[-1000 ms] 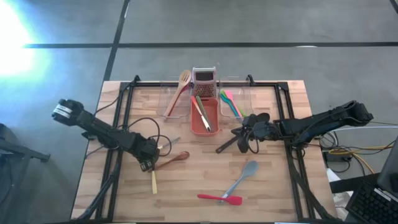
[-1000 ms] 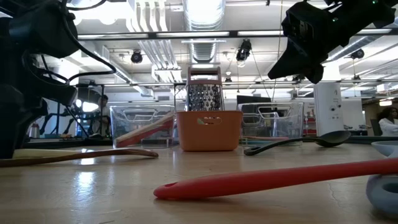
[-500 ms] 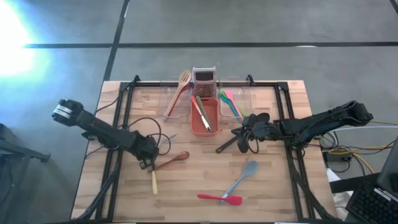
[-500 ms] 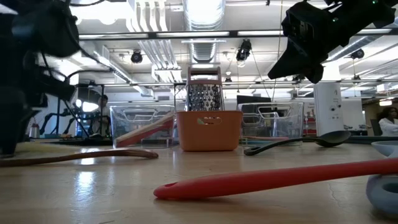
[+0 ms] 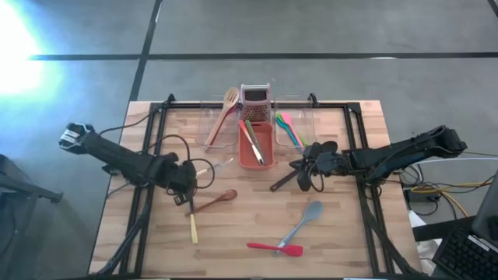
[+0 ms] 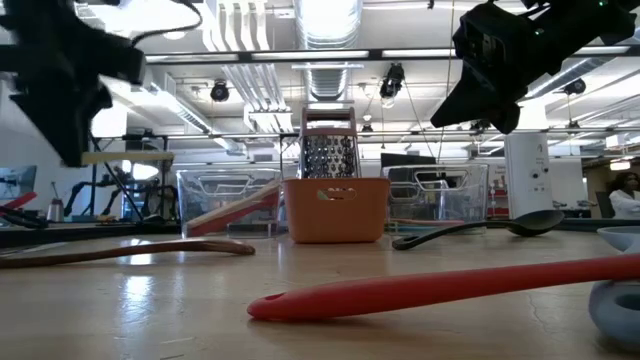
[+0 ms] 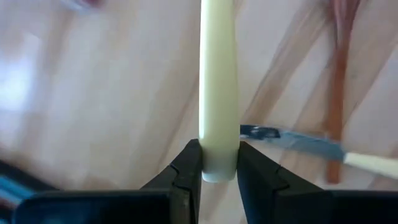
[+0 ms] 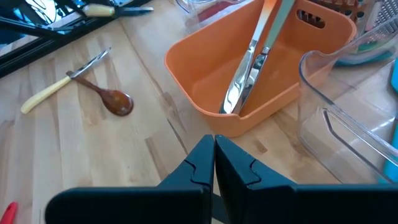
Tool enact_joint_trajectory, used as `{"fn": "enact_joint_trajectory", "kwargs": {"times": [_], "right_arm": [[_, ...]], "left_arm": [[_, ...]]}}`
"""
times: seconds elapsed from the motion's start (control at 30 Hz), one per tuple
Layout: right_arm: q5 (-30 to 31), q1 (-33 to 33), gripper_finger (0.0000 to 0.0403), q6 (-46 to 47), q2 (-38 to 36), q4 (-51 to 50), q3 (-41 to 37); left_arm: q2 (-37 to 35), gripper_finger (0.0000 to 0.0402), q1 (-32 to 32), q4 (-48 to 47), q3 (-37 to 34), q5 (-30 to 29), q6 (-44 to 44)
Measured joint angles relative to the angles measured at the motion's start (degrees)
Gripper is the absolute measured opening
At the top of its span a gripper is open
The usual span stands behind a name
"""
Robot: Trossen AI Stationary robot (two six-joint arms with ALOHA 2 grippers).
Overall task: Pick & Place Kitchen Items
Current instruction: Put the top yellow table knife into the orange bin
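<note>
My left gripper (image 5: 187, 180) is up off the table's left half, shut on a yellow-handled knife (image 5: 214, 166); the low view shows its pale handle (image 6: 125, 158) roughly level in the air. Below it, a second yellow-handled knife (image 5: 193, 224) and a wooden spoon (image 5: 218, 199) lie flat on the table. Right of the centre, my right gripper (image 8: 214, 149) hangs shut above a black ladle (image 5: 282, 181) that lies on the table, and it touches nothing. A grey-blue spoon (image 5: 303, 222) and a red spatula (image 5: 276, 249) lie near the front edge. My left gripper pinches the knife's pale handle at its butt end (image 7: 219, 165) between its two fingers (image 7: 186, 171). The fingers slant steeply down from above. The handle runs on away from them, and the knife is lifted clear of the table, about level.
At the back centre an orange tub (image 5: 243, 152) holds utensils, with a metal grater (image 5: 254, 97) behind it. Clear tubs flank it: the left tub (image 5: 212, 132) holds a wooden spoon, the right one (image 5: 307, 124) pink, green and blue utensils. Black cables lie by the left arm.
My left gripper has risen, tipping a little, and has taken the yellow-handled knife with it; the knife, low at the table before, now hangs clear in the air. The other knife and the wooden spoon stay where they lay.
</note>
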Motion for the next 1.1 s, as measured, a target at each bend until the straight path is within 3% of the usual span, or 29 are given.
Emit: {"fn": "enact_joint_trajectory", "kwargs": {"times": [0.17, 0.33, 0.83, 0.97, 1.1], "right_arm": [[0.06, 0.0, 0.0008, -0.54, -0.01, 0.0, 0.0], [3.76, -0.02, 0.0008, 0.07, -0.4, -0.05, 0.02], [23.17, -0.02, 0.0008, 8.87, -4.6, -11.8, 0.01], [24.64, -0.02, 0.0008, 9.48, -5.99, -15.6, 0.0], [25.43, -0.02, 0.0008, 9.45, -7.16, -16.7, 0.0]], "left_arm": [[1.9, 0.0077, 2.18, -5.94, 6.91, -6.73, 11.87], [6.58, 0.0077, 6.91, -10.67, 15.33, -15.51, 30.53], [29.82, 0.0077, 18.78, -14.31, 44.95, -43.5, 85.94], [33.48, 0.0077, 20.84, -11.0, 47.65, -47.98, 96.67], [35.39, 0.0077, 23.0, -3.34, 48.0, -47.0, 105.93]]}}
